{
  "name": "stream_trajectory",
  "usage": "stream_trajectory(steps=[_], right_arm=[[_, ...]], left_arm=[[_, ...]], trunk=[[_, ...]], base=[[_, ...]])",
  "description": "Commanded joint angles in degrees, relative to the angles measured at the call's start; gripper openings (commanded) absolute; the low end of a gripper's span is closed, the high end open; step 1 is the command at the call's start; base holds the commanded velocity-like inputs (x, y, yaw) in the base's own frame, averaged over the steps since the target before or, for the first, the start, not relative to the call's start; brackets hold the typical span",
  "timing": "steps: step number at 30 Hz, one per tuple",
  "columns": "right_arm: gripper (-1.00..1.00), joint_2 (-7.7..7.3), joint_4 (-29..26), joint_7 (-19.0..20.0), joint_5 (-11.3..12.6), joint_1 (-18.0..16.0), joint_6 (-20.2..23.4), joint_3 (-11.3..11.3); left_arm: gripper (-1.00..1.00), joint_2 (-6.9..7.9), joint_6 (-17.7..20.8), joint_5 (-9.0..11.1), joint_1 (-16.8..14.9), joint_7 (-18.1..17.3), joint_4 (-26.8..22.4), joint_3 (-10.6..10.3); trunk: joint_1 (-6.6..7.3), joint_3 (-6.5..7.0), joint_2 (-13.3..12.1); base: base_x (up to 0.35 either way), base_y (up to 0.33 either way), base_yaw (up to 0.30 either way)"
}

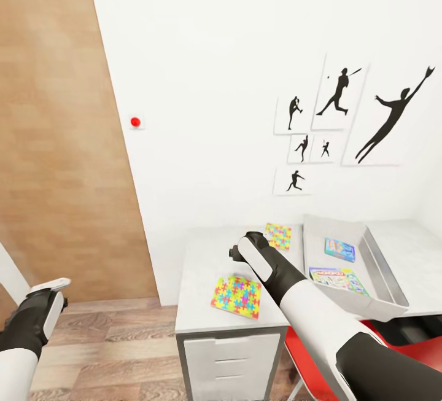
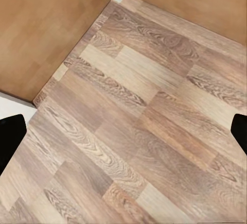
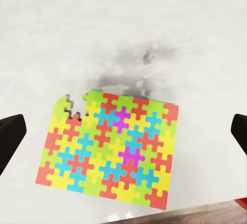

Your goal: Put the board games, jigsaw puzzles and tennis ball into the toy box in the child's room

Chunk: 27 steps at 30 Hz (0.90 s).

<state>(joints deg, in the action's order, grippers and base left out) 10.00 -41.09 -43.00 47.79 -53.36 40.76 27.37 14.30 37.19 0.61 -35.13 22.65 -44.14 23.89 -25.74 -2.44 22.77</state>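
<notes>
A jigsaw puzzle (image 1: pixel 236 295) (image 3: pixel 110 149) of bright interlocking pieces lies flat near the table's (image 1: pixel 205 253) front left corner. My right gripper (image 1: pixel 236 252) (image 3: pixel 123 136) hangs open above it, fingertips (image 3: pixel 11 135) wide apart and holding nothing. The second jigsaw puzzle (image 1: pixel 278 235) lies further back by the wall. To its right is the grey toy box (image 1: pixel 380 266), with two board games inside: a blue one (image 1: pixel 339 249) and a white-green one (image 1: pixel 337 279). My left gripper (image 2: pixel 123 131) is open over the wood floor, low at the left. The tennis ball and the bed are out of view.
A brown wooden door (image 1: pixel 61 143) fills the left side, beside the white wall with black sports silhouettes (image 1: pixel 344 118). A red chair (image 1: pixel 307 352) stands under the table's front edge, next to the white drawers (image 1: pixel 230 358). Wood-plank floor (image 1: pixel 110 339) lies between door and table.
</notes>
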Motion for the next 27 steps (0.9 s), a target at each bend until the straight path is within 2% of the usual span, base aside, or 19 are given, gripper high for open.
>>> stream_trajectory(steps=[1, 2, 4, 5, 8, 10, 11, 13, 17, 24, 27], right_arm=[[1.00, 0.00, -0.04, -0.50, 0.41, -0.08, 0.11, 0.10], [1.00, 0.00, -0.02, -0.50, 0.40, -0.08, 0.11, 0.11], [1.00, 0.00, -0.02, -0.50, 0.40, -0.08, 0.11, 0.09], [1.00, 0.00, -0.03, -0.50, 0.40, -0.08, 0.11, 0.08], [1.00, 0.00, -0.02, -0.50, 0.38, -0.08, 0.11, 0.07], [1.00, 0.00, -0.03, -0.50, 0.38, -0.08, 0.11, 0.06], [1.00, 0.00, -0.04, -0.50, 0.38, -0.08, 0.11, 0.06], [1.00, 0.00, -0.04, -0.50, 0.38, -0.08, 0.11, 0.06], [1.00, 0.00, 0.00, -0.50, 0.37, -0.08, 0.05, 0.05], [1.00, 0.00, -0.04, -0.50, 0.37, -0.08, 0.02, 0.05], [1.00, 0.00, -0.04, -0.50, 0.37, -0.08, 0.02, 0.05]], left_arm=[[1.00, 0.07, 0.47, 0.70, -0.04, -1.09, -0.07, 0.01], [1.00, 0.12, 0.60, 1.21, -0.05, -2.02, -0.07, 0.01], [1.00, 0.43, 1.79, 4.02, -0.08, -7.54, -0.07, -0.02], [1.00, 0.61, 2.31, 4.71, -0.09, -9.19, -0.07, -0.03], [1.00, 2.33, 5.07, 6.94, -0.10, -17.07, -0.07, -0.06], [1.00, 3.00, 5.79, 7.39, -0.11, -19.88, -0.07, -0.04], [1.00, 3.50, 6.31, 7.68, -0.11, -22.44, -0.07, -0.02], [1.00, 3.83, 6.66, 7.86, -0.11, -24.81, -0.07, -0.01], [1.00, 4.33, 7.59, 8.12, -0.11, -31.94, -0.07, 0.01], [1.00, 4.66, 8.50, 8.11, -0.11, -40.44, -0.07, 0.01], [1.00, 5.53, 8.63, 8.12, -0.10, -43.60, -0.04, 0.01]], trunk=[[-0.04, -0.24, 0.15], [-0.04, -0.33, 0.15], [-0.04, -0.52, 0.15], [-0.04, -0.61, 0.15], [-0.04, -0.90, 0.15], [-0.04, -1.08, 0.15], [-0.04, -1.18, 0.15], [-0.04, -1.36, 0.15], [-0.04, -1.74, 0.15], [-0.04, -2.40, 0.15], [-0.04, -2.68, 0.15]], base=[[0.000, 0.000, 0.000], [0.000, 0.000, 0.000], [0.000, 0.000, 0.000], [0.000, 0.000, 0.000], [0.000, 0.000, 0.000], [0.000, 0.000, 0.000], [0.000, 0.000, 0.000], [0.000, 0.000, 0.000], [0.000, 0.000, 0.000], [0.000, 0.000, 0.000], [0.000, 0.000, 0.000]])
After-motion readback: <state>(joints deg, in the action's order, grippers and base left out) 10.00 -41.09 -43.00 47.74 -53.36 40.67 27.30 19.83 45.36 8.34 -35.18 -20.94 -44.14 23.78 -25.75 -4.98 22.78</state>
